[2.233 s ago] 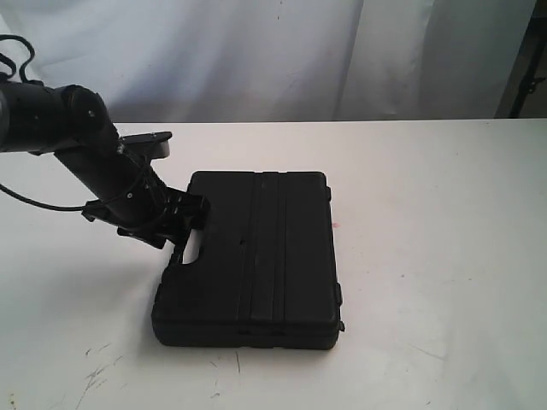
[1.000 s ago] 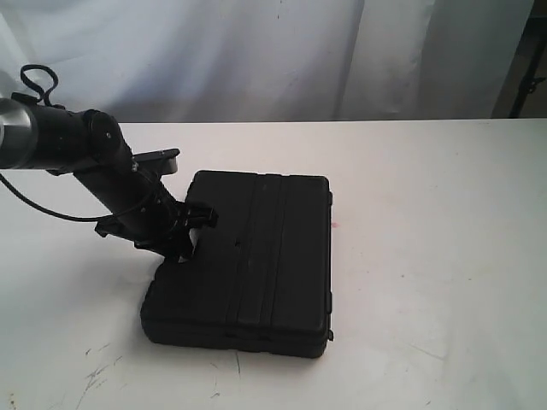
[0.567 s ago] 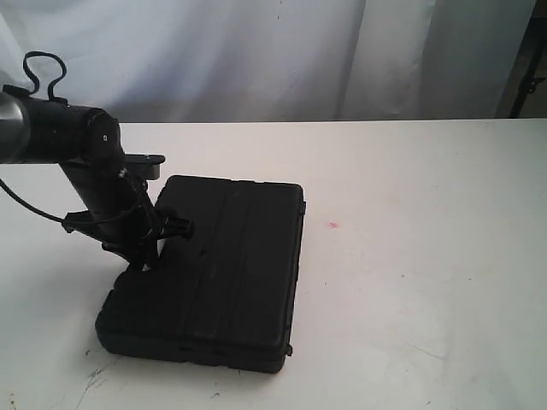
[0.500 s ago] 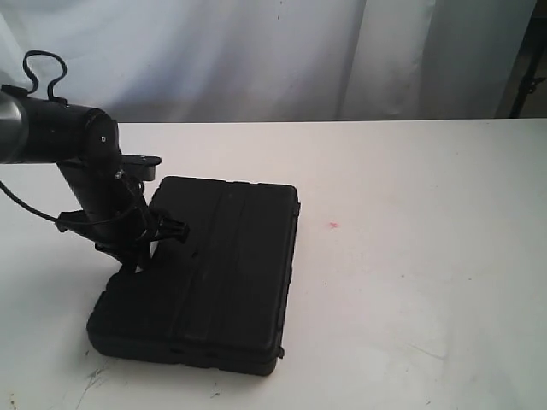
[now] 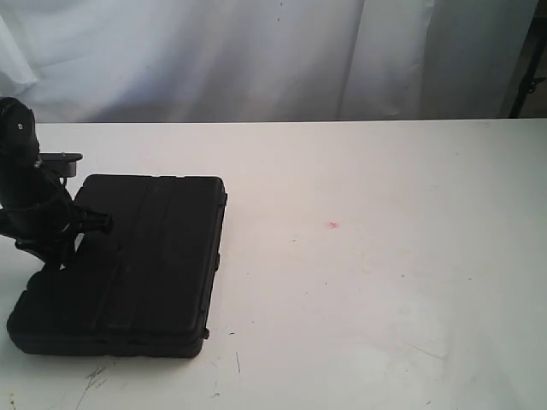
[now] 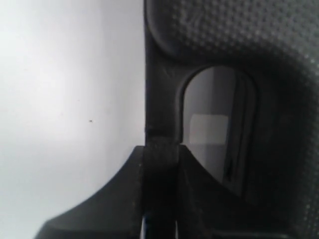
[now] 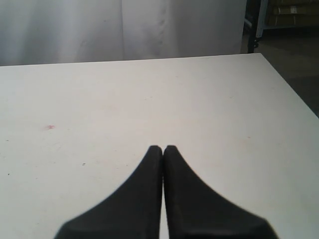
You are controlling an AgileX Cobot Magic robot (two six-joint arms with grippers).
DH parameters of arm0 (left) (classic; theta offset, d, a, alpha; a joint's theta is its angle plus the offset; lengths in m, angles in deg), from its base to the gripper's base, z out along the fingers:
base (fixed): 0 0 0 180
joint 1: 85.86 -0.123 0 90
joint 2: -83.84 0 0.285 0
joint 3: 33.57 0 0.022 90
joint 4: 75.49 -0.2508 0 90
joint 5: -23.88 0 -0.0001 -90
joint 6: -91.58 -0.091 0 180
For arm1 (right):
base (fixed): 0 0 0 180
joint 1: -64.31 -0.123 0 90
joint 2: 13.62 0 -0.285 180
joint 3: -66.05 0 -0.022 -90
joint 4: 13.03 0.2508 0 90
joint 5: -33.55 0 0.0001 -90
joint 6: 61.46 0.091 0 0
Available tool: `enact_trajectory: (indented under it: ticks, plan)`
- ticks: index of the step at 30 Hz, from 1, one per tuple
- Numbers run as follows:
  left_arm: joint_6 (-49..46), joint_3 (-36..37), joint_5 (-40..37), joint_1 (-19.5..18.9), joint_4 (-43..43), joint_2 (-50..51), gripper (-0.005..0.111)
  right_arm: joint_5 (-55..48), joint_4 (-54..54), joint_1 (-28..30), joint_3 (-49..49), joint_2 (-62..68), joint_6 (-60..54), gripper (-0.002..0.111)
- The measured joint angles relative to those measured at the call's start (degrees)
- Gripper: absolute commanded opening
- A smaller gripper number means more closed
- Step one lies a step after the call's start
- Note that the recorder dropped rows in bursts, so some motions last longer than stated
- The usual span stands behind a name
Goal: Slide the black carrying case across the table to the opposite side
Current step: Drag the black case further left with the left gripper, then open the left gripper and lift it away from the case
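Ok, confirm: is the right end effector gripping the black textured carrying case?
No, the right end effector is shut on nothing above the white flat tabletop.

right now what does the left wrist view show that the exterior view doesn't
Only the left wrist view: the left claw clamped on the handle of the case, the bumpy plastic texture, and the table seen through the handle opening. Only the exterior view: the whole case lying flat at the left of the table, the pink spot, scuff marks near the front edge, and the curtain behind. Both: the black case, the claw at its handle side, and the white table.
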Motion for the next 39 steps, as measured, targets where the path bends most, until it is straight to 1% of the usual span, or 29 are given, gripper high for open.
enact_trajectory:
  ticks: [6,19,24,27,28,29,30,32,33,35,39]
  plan:
    - [-0.3,0.0,0.2,-0.5,-3.7,0.0,0.000,0.0,0.0,0.0,0.0,0.0,0.0,0.000]
    - [0.1,0.0,0.0,-0.5,-6.2,0.0,0.000,0.0,0.0,0.0,0.0,0.0,0.0,0.000]
    - [0.4,0.0,0.0,-0.5,-5.7,0.0,0.001,-0.1,0.0,0.0,0.0,0.0,0.0,0.000]
    - [0.8,0.0,0.0,-0.6,-5.7,0.0,0.010,-0.1,0.0,0.0,0.0,0.0,0.0,0.000]
    - [0.9,0.0,0.0,-0.6,-5.6,0.0,0.019,-0.1,0.0,0.0,0.0,0.0,0.0,0.000]
    - [0.9,0.0,0.0,-0.6,-5.4,0.0,0.025,-0.1,0.0,0.0,0.0,0.0,0.0,0.000]
    - [0.9,0.0,0.0,-0.6,-5.3,0.0,0.035,-0.1,0.0,0.0,0.0,0.0,0.0,0.000]
    - [1.0,0.0,-0.4,-0.6,-4.4,-0.1,0.050,-0.1,0.0,0.0,0.0,0.0,0.0,0.000]
    - [1.1,0.0,-0.9,-0.6,-4.3,-0.2,0.053,-0.1,0.0,0.0,0.0,0.0,0.0,0.000]
    - [1.2,0.0,-1.1,-0.7,-4.8,-0.3,0.055,-0.1,0.0,0.0,0.0,0.0,0.0,0.000]
    - [1.9,0.0,-1.5,-0.8,-5.3,-1.4,0.052,-0.1,0.0,0.0,0.0,0.0,0.0,0.000]
